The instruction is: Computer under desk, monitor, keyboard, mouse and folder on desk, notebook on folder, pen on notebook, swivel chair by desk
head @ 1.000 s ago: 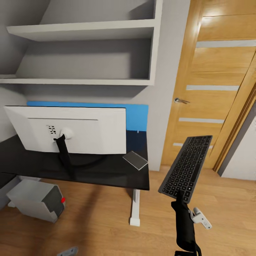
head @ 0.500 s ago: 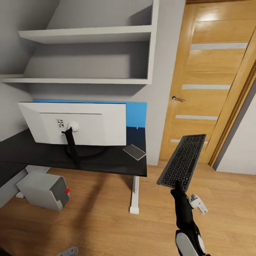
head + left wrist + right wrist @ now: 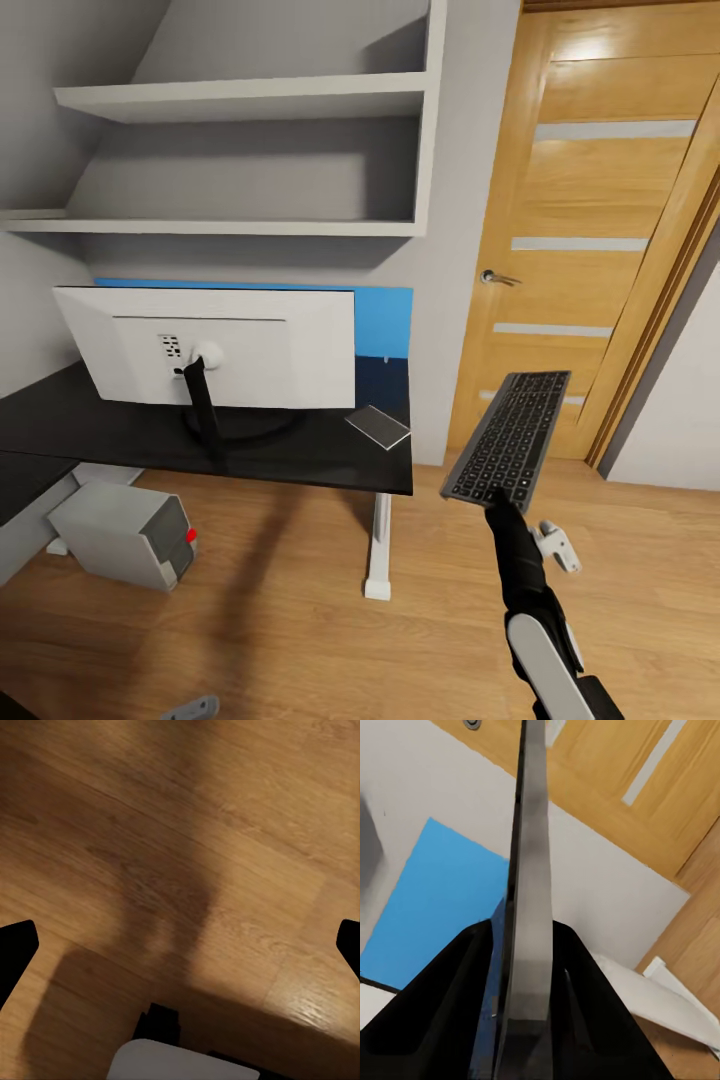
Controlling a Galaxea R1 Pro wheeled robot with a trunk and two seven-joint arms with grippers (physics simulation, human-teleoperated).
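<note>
Grey tower — the computer [image 3: 125, 535] — sits on the floor at eight o'clock, under the desk [image 3: 300, 462]. Monitor [image 3: 215, 347] stands on top, notebook [image 3: 378, 427] beside it. At four o'clock my right gripper [image 3: 497, 497] clamps the keyboard [image 3: 509, 436] by its near end — it's crept closer to the desk edge since a second ago, so set-down looks near. Left gripper [image 3: 180, 945] spread wide over bare floor.
</note>
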